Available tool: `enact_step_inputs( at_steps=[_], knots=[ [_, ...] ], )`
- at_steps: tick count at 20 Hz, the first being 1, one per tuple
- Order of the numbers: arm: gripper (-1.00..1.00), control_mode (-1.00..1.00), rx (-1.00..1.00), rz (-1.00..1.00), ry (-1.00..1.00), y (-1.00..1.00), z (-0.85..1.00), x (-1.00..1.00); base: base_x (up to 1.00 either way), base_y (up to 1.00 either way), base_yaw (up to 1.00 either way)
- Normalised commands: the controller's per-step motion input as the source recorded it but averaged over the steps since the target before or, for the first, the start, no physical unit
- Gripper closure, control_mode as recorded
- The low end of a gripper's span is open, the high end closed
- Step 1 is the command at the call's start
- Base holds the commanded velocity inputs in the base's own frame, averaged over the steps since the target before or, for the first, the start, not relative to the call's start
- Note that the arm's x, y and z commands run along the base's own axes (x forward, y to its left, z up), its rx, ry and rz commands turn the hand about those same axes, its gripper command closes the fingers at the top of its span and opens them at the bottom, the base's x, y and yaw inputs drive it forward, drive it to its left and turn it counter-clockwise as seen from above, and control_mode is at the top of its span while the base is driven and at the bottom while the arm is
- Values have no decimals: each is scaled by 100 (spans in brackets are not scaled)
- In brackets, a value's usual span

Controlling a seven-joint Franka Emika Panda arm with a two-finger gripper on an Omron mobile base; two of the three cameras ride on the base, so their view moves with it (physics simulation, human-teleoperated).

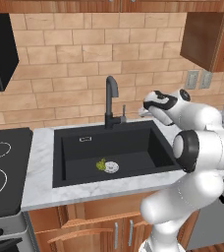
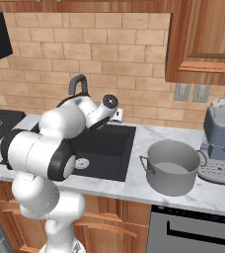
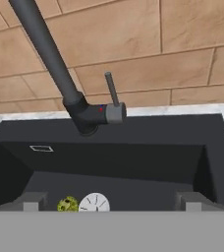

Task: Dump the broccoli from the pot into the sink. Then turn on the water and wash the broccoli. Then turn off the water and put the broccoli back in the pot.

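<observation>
1. The tool (image 3: 109, 204) stands open and empty above the sink (image 1: 65, 162), both tips wide apart, facing the one faucet (image 3: 52, 61) and its single lever (image 3: 111, 88).
2. One broccoli (image 1: 100, 164) lies on the sink floor, just beside, perhaps touching, the one drain (image 1: 111, 167).
3. One pot (image 2: 171, 168) stands on the bench (image 2: 144, 143), right of the sink.

This is a home kitchen. A black sink (image 1: 70, 170) with a dark gooseneck faucet (image 1: 111, 101) sits in a white marble counter (image 1: 40, 189) against a tan brick backsplash (image 1: 60, 74). Left of the sink lies a black stovetop (image 1: 3, 170); wooden cabinets (image 2: 206, 39) hang above and stand below. To its right are a grey pot (image 2: 171, 168) and a coffee machine (image 2: 223, 141).
</observation>
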Motion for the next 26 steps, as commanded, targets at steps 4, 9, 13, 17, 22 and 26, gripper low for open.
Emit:
enact_step_inputs(
  at_steps=[4,9,13,17,22,26],
  knots=[
    [-100,-100,1,0,0,17,0,44,0,0,0],
    [-100,-100,1,0,0,12,-8,38,0,0,0],
    [-100,-100,3,0,1,14,-11,30,0,0,0],
    [-100,-100,3,0,2,15,-23,27,0,0,0],
    [-100,-100,3,0,0,15,-22,36,0,0,0],
    [-100,-100,0,0,0,6,-15,47,0,0,0]
  ],
)
